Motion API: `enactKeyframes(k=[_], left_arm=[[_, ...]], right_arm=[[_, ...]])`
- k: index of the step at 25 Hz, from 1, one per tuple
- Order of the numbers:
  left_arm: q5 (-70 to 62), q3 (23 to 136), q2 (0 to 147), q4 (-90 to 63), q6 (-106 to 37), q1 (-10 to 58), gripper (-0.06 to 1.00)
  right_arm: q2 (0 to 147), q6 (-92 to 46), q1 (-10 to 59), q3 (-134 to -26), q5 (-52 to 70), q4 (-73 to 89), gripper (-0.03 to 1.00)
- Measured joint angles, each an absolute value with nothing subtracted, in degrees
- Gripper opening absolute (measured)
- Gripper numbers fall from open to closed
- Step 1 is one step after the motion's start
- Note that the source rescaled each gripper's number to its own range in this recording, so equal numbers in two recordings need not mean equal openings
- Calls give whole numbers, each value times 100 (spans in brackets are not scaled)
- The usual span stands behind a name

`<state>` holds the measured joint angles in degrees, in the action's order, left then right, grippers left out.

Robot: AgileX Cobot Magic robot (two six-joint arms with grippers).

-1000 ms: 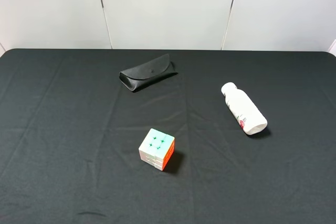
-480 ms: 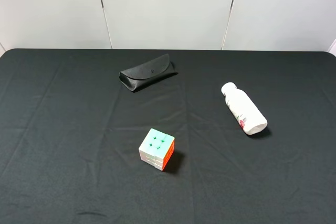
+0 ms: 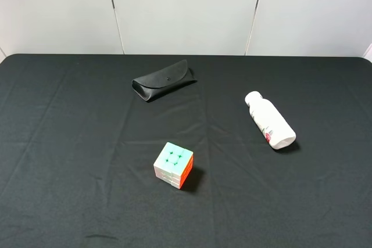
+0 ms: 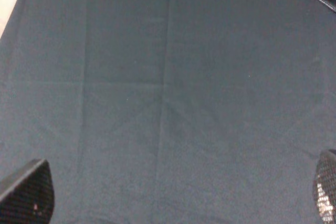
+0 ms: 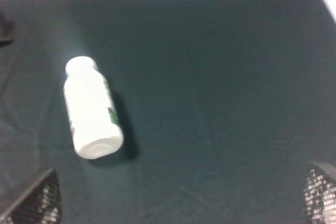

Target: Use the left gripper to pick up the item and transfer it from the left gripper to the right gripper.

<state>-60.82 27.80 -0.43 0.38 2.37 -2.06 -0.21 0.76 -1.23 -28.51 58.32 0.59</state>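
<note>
A small white plastic bottle with a white cap and a label with red marks [image 3: 270,121] lies on its side on the black cloth-covered table [image 3: 70,143], on the right half of the exterior high view, its cap pointing toward the far edge and its base toward the near edge. Nothing touches it. A pastel puzzle cube with a mint top and an orange side [image 3: 173,165] sits near the middle of the table, well apart from the bottle, and a black folded glasses case [image 3: 163,80] lies farther back, toward the pale wall panels. Neither arm shows in the high view. In the left wrist view the left gripper [image 4: 173,198] has its two dark fingertips at opposite lower corners of the picture, spread wide with only bare cloth between them; it holds nothing. In the right wrist view the right gripper [image 5: 181,200] is likewise spread wide and empty, its mesh-textured fingertips [image 5: 37,203] at the lower corners, and the bottle [image 5: 90,116] lies on the cloth ahead of it, clear of both fingers.
</note>
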Motion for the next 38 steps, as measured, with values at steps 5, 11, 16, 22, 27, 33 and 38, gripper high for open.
enactKeyframes(k=[5,11,16,22,27,33,38], left_arm=[[-6082,2780,-43,38,237,-206,98],[-6082,2780,-43,38,237,-206,98],[-6082,2780,-43,38,237,-206,98],[-6082,2780,-43,38,237,-206,98],[-6082,2780,-43,38,237,-206,98],[-6082,2780,-43,38,237,-206,98],[-6082,2780,-43,38,237,-206,98]], right_arm=[[-21,76,-302,-2851,5832,98,100],[-21,76,-302,-2851,5832,103,100],[-21,76,-302,-2851,5832,103,100],[-21,76,-302,-2851,5832,104,100],[-21,76,-302,-2851,5832,109,100],[-21,76,-302,-2851,5832,109,100],[-21,76,-302,-2851,5832,115,100]])
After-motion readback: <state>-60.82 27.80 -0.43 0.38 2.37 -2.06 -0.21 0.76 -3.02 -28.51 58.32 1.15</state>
